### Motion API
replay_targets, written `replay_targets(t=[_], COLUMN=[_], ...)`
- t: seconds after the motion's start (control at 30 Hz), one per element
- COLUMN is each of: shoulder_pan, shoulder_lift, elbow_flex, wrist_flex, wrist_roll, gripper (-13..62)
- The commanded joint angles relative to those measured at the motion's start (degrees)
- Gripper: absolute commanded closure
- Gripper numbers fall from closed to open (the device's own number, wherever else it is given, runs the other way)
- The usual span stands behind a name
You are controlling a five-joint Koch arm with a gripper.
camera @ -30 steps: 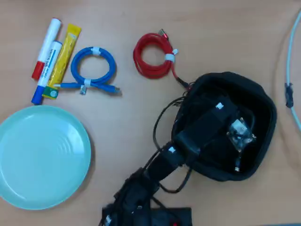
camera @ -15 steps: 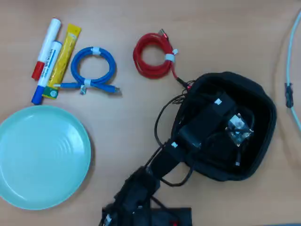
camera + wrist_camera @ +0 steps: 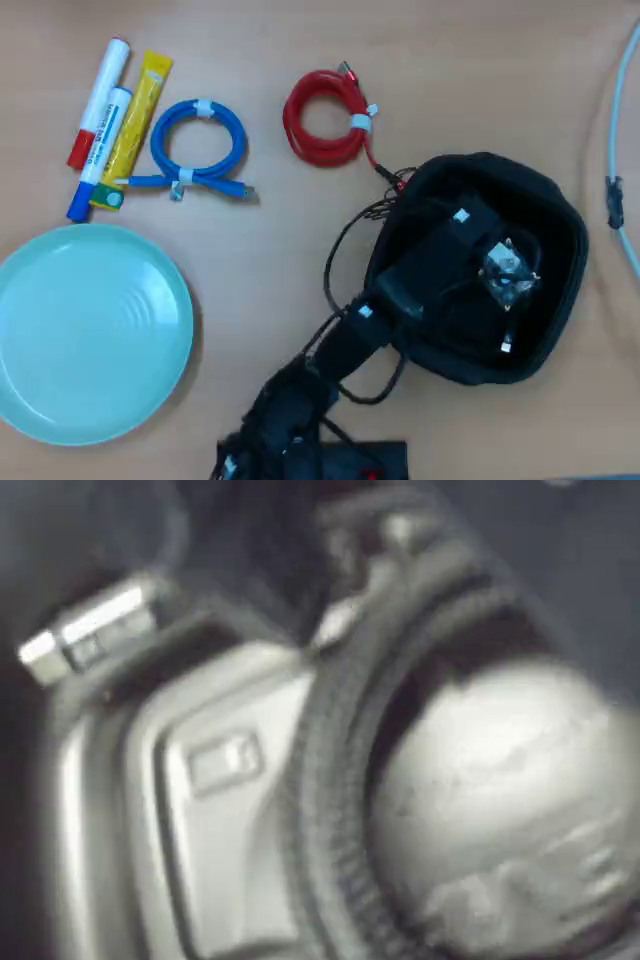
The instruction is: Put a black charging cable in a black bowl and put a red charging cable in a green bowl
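Note:
The black bowl (image 3: 562, 215) stands right of centre in the overhead view, and my arm reaches into it from the bottom. My gripper (image 3: 505, 290) hangs inside the bowl, dark against dark, so its jaws cannot be made out. Thin strands of the black charging cable lie in the bowl, with a silvery plug tip (image 3: 505, 347) showing. The blurred wrist view shows a black cable loop (image 3: 330, 780) and a silvery plug (image 3: 85, 640) very close up. The red charging cable (image 3: 322, 118) lies coiled on the table just above-left of the bowl. The green bowl (image 3: 90, 335) sits at the lower left with nothing in it.
A blue coiled cable (image 3: 197, 145), two markers (image 3: 98, 105) and a yellow stick pack (image 3: 137, 120) lie at the upper left. A pale cable (image 3: 612, 150) runs down the right edge. My own black wires (image 3: 335, 270) loop left of the bowl.
My gripper has shifted slightly inside the black bowl, and the arm's wires moved a little with it. Nothing on the table has moved.

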Motion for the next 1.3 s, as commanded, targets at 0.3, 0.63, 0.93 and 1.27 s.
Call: replay_targets(t=[0.3,0.63,0.93,1.27], shoulder_pan=[-17.14,-51.42,-60.91,-59.59], shoulder_lift=[34.01,35.33,27.86,18.37], elbow_flex=[11.43,16.08,15.21,3.34], wrist_flex=[2.55,1.41,-2.64,-4.75], wrist_roll=[-16.88,-15.91,-15.82,-4.83], gripper=[10.5,9.8,10.3,10.5])
